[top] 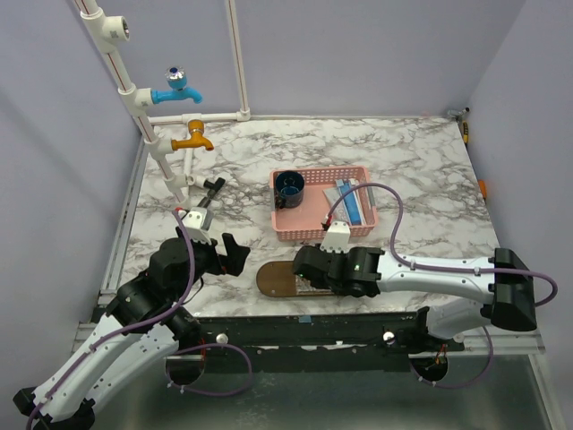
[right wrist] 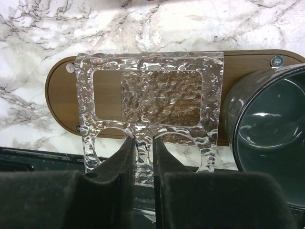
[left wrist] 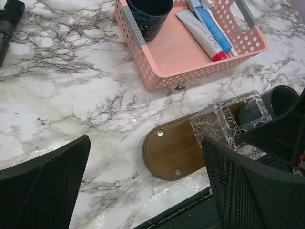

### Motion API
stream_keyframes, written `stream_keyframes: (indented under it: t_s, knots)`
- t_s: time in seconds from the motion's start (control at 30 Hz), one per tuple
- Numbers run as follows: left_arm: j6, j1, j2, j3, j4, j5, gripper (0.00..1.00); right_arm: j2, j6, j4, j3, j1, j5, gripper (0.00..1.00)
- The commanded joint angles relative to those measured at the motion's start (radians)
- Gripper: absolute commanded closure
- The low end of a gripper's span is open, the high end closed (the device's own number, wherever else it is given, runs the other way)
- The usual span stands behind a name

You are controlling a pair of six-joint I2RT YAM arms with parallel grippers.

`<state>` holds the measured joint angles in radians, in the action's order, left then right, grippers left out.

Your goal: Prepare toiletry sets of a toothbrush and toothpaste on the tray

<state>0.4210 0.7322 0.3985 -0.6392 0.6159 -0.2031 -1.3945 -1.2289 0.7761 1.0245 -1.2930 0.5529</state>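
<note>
Starting on the left, you have the left gripper [top: 233,255] hanging above the marble table [top: 403,152] with its fingers spread wide and nothing between them. Leave it there, off the left end of the tray [left wrist: 167,152], so it cannot nudge anything. Next comes the tray itself, a dark brown oval board lying along the table's near edge. On it is the clear rippled holder [right wrist: 150,90], whose near side overhangs the board toward you. The right gripper [right wrist: 143,148] is clamped on that near side, its pads pinching the thin strip between two round cut-outs. Your job now, I judge, is seating this holder: keep it level and ease it back until its whole footprint rests on wood. Let go only once it sits flat, minding the dark cup [right wrist: 269,124] just beside its right edge. Whether the holder already bears fully on the tray I cannot tell. Farther back and right, the pink basket [left wrist: 190,76] holds the toothpaste [left wrist: 200,36], a soft white and light-blue tube with a red cap. It lies beside the toothbrushes [left wrist: 214,28]; none of these is on the tray yet.
</note>
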Motion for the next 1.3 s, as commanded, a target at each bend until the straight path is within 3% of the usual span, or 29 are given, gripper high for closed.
stream_keyframes:
  t_s: [0.0,0.2,0.5,0.73,1.27]
  knots:
    - [-0.011,-0.005,0.004,-0.002,0.000,-0.022,0.01,0.043,0.020,-0.041,-0.029,-0.008,-0.002,1.00]
    - [-0.011,-0.006,0.010,-0.004,0.002,-0.024,0.01,0.041,0.025,-0.060,-0.047,-0.008,-0.011,0.99]
    - [-0.013,-0.007,0.008,-0.004,0.004,-0.027,0.01,0.029,0.032,-0.060,-0.038,-0.008,-0.003,0.75]
    - [-0.013,-0.006,0.007,-0.004,0.002,-0.025,0.01,0.040,0.040,-0.016,-0.002,-0.007,0.020,0.65]
    - [-0.003,-0.007,0.105,-0.067,0.044,0.030,0.01,0.135,0.105,0.073,0.091,-0.007,0.051,0.57]
